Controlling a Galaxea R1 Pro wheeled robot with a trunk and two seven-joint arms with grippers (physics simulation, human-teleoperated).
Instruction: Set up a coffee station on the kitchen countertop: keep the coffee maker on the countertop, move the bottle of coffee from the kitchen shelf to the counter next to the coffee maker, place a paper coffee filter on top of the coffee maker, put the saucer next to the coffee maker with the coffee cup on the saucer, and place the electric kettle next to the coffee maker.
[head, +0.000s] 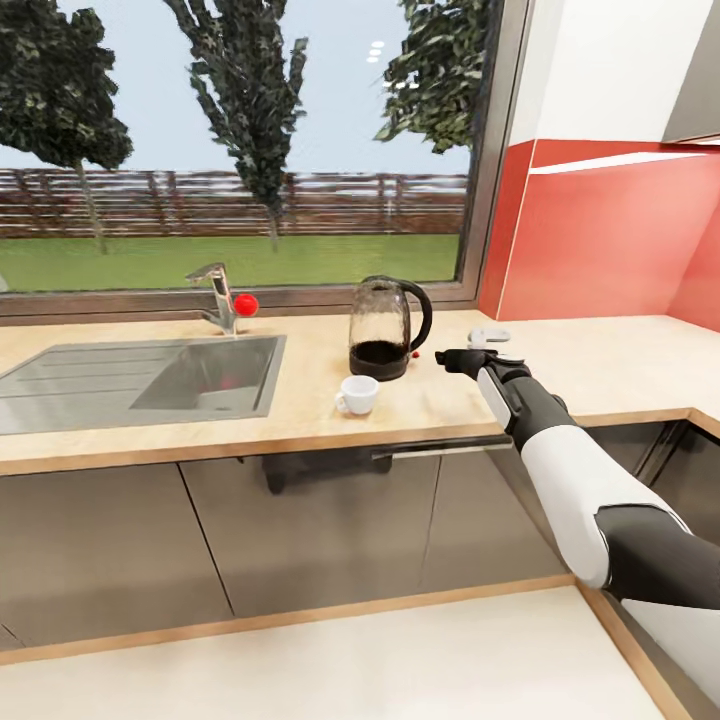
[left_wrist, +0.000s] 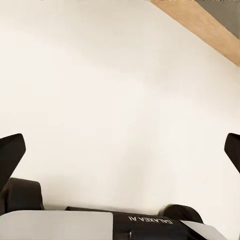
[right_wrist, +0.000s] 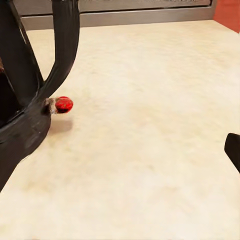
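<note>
The electric kettle (head: 389, 326), a glass jug with black base and looped handle, stands on the kitchen countertop (head: 320, 420) right of the sink. A white coffee cup (head: 357, 395) sits just in front of it. My right gripper (head: 447, 358) hovers low over the worktop right beside the kettle's handle (right_wrist: 60, 55), open and empty, with one fingertip (right_wrist: 233, 149) showing and the kettle's red switch (right_wrist: 63, 104) close by. My left gripper (left_wrist: 120, 150) is open over pale floor. The coffee maker, bottle of coffee, kitchen shelf and paper coffee filter are out of view.
A steel sink (head: 140, 380) with a faucet (head: 218, 292) fills the counter's left part. A small white shape at my right gripper is part of the gripper itself. A red wall (head: 610, 240) bounds the counter's right corner, and a window runs behind.
</note>
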